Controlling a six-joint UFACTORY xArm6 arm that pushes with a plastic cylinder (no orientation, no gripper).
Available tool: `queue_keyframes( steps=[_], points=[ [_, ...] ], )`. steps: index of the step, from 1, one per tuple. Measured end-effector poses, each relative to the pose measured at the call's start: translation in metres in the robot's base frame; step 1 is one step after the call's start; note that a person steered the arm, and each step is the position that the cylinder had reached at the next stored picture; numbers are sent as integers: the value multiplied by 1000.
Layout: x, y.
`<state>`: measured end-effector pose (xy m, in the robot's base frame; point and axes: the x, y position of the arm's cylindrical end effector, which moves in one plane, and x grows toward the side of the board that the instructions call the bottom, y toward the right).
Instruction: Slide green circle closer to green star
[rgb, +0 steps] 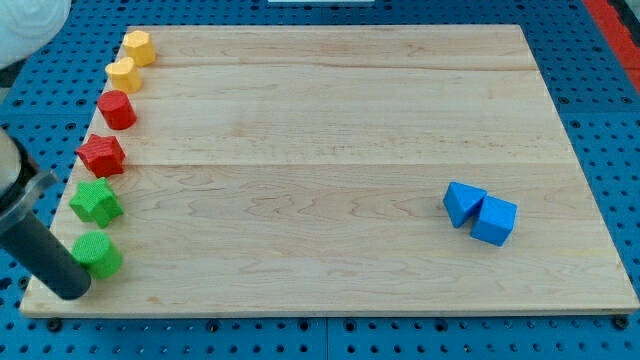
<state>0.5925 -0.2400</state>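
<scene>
8 blocks on the table (330, 160) rn. Green circle (97, 254) sits bottom-left, just below the green star (96, 202), small gap btwn them. My tip (72, 287) is touching or nearly touching the circle's lower-left side. No pincer here, just a rod. 2 blue blocks (481, 211) touching, far right.

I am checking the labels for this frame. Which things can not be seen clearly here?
- My tip: camera view; blurred, so contact with the green circle cannot be told.
- The rod's upper part: cut off by the view's left edge.
- The two blue blocks: exact shapes unclear; they touch, one partly hiding the other.
</scene>
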Motion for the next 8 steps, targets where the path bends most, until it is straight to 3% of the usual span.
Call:
queue_keyframes(
  steps=[2, 4, 7, 8],
  points=[
    [21, 68],
    [-22, 48],
    [-29, 51],
    [-29, 25]
  ],
)
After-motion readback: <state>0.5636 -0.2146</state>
